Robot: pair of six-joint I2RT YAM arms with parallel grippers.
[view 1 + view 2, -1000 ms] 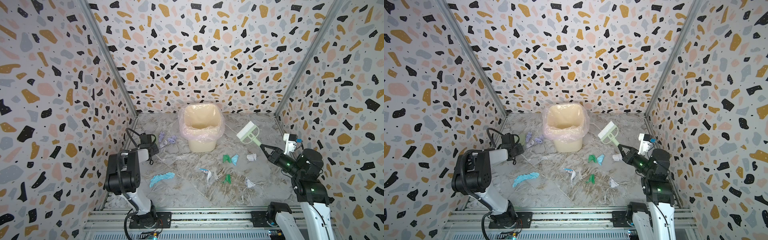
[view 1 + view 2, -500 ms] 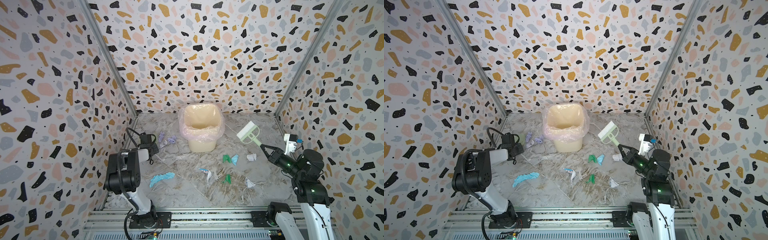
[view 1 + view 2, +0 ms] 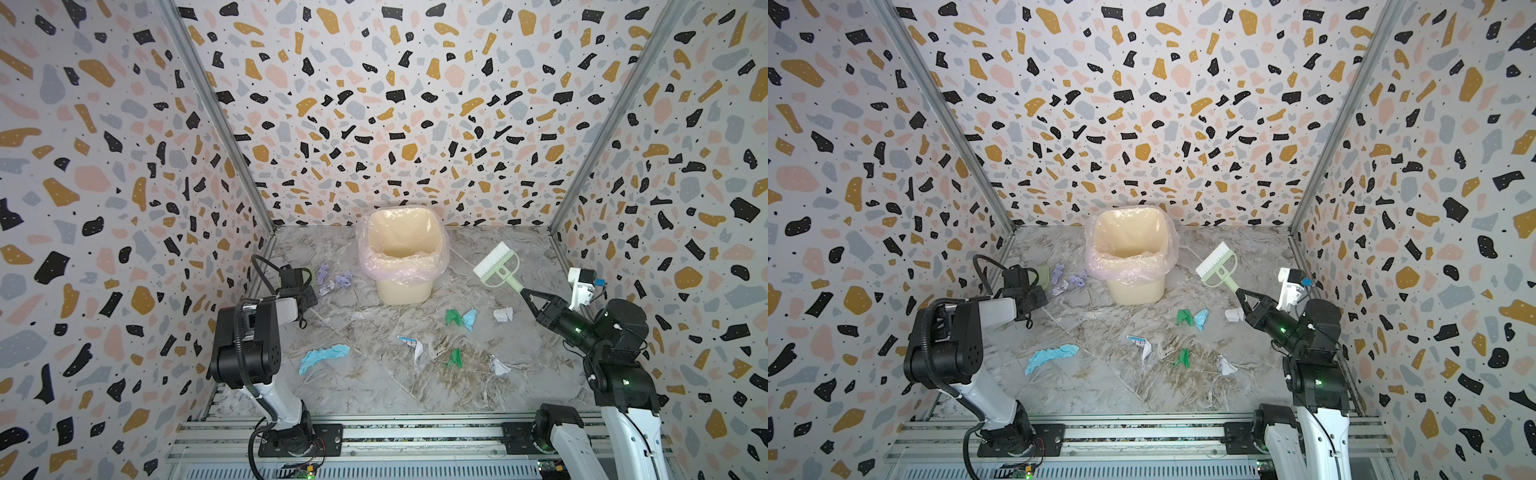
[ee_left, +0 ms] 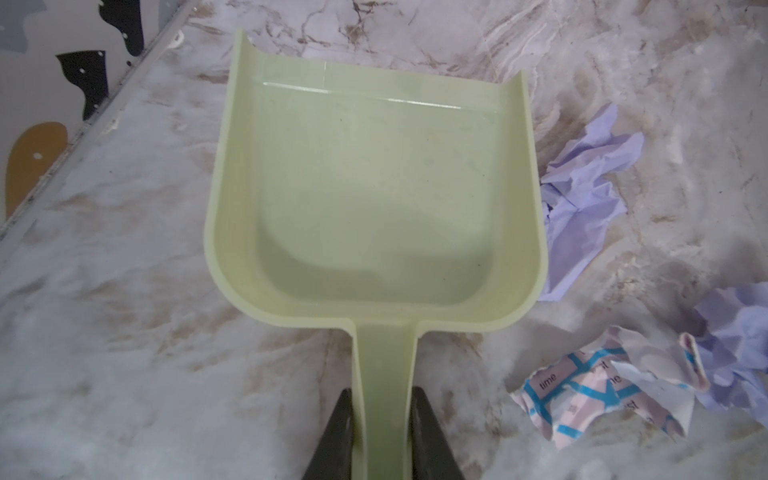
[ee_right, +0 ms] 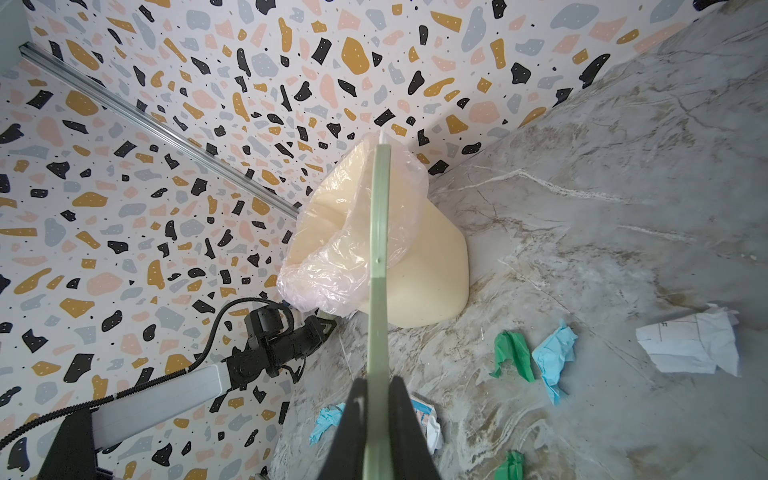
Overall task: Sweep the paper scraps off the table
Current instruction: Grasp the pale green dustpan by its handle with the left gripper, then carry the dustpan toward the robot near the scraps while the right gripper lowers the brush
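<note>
- The left claw point(image 4: 381, 392) is closed narrow on the flat handle of the dustpan point(image 4: 374, 187), with one finger pressed against each side of the handle.
- The dustpan lies flat on the desk point(image 4: 124, 332) and stretches straight out ahead of this claw.
- Three paper scraps lie ahead of the left claw, off to one side of the dustpan.
  - A lavender scrap point(image 4: 582, 187) touches the pan's side wall.
  - A printed scrap point(image 4: 602, 395) with blue lines lies near the handle.
  - A second lavender scrap point(image 4: 731, 345) touches the printed one.
- The right claw point(image 3: 524, 293) is shut tight on the handle of the brush point(image 3: 496, 264). The white bristle head points away from the claw, toward the bin point(image 3: 401, 286).
- The bristles are held well above the desk.
- The bin, with its pink liner point(image 3: 440, 262), stands beyond both claws, between them.
- A white scrap point(image 3: 503, 314) lies on the desk, well below the right claw's tips.
- Farther toward the left claw, a light blue scrap point(image 3: 470, 318) and a green scrap point(image 3: 453, 316) touch each other.
- Behind both claws, toward the arm bases, four more scraps lie well apart from either claw:
  - a striped scrap point(image 3: 411, 345)
  - a small green scrap point(image 3: 455, 358)
  - a small white scrap point(image 3: 498, 365)
  - a long light blue scrap point(image 3: 322, 358), on the left claw's side
</note>
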